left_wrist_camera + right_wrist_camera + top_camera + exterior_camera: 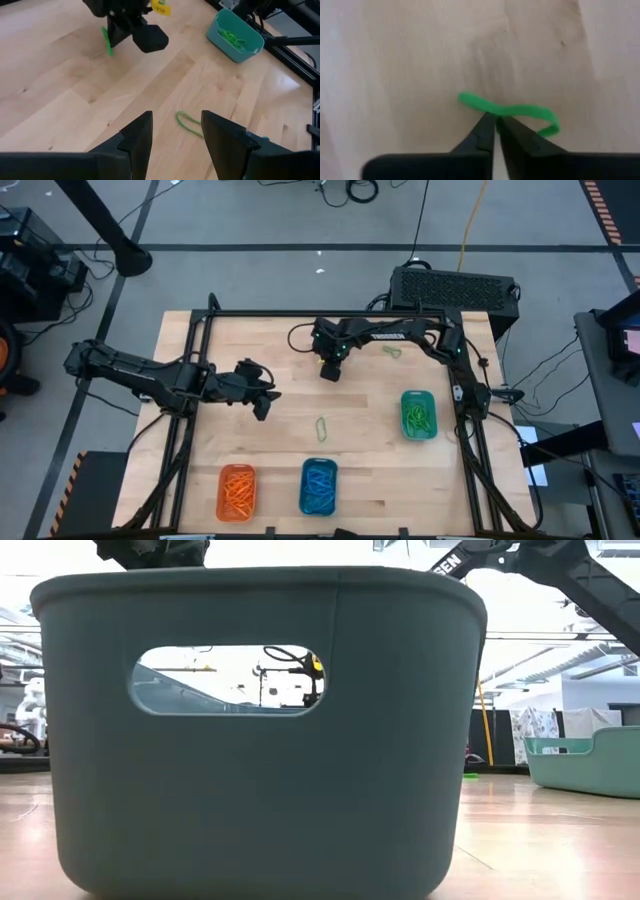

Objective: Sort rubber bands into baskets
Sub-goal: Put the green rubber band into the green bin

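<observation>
While right gripper (496, 122) jaws pinch green rubber band (520, 111), left gripper (175, 131) released, mid-table.

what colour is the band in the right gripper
Green band, best seen in the right wrist view.

Two dark fingers (137, 137) of the left gripper (176, 135) stand apart above the wooden table (60, 95). A green rubber band (187, 121) lies on the wood between them. Farther off, the right gripper (125, 35) points down with a green band (107, 41) hanging beside it. A teal basket (235, 35) holds green bands.
</observation>
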Motion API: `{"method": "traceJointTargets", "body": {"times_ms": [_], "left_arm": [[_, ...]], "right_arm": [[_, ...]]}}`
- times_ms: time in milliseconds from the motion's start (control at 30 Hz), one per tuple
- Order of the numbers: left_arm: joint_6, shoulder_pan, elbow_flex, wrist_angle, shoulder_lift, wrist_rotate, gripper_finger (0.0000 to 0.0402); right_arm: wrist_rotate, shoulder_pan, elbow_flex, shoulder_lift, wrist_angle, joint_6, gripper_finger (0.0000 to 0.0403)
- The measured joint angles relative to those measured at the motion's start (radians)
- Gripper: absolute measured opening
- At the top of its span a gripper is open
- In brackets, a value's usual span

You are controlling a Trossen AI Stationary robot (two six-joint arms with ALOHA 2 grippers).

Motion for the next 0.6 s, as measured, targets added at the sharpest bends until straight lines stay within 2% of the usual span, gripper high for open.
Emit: {"method": "traceJointTargets", "body": {"times_ms": [67, 167, 467, 600], "left_arm": [[0.000, 0.000, 0.000, 0.000, 0.000, 0.000, 0.0176], [0.000, 0.000, 0.000, -0.002, 0.000, 0.000, 0.0176], [0.032, 0.000, 0.000, -0.009, 0.000, 0.001, 0.0176], [0.056, 0.000, 0.000, -0.010, 0.000, 0.008, 0.0176]], "right_arm": [[0.010, -0.001, -0.002, -0.010, -0.011, -0.004, 0.0009], [0.010, -0.002, -0.002, -0.049, -0.029, 0.005, 0.0004], [0.005, 0.019, -0.002, -0.261, -0.124, 0.055, 0.0001], [0.002, 0.034, -0.001, -0.349, -0.222, 0.095, 0.0000]]}}
